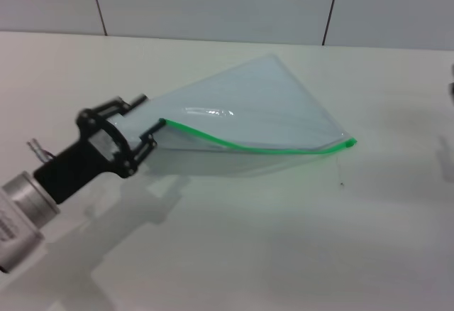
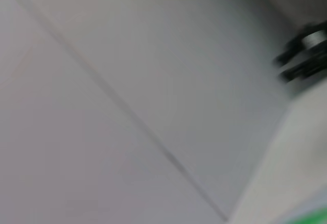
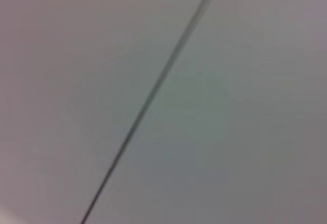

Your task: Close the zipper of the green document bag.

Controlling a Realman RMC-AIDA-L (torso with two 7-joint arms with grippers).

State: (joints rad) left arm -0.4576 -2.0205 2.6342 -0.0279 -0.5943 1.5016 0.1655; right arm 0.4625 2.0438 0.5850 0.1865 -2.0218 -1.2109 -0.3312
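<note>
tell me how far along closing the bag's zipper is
Done: the left end effector has reached the bag at its left end, where the green zipper starts. In hand: it sits at that corner, letting go. Left: whether the zipper is shut cannot be told; no slider shows. The right end effector is at the edge of view.

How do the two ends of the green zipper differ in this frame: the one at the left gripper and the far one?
The left gripper is letting go of the green document bag beside the zipper's near end, which sits raised. The far end lies free, low at the table, untouched. The near stretch runs straight from the fingers; the far stretch curves. Both are the same bright green strip.
</note>
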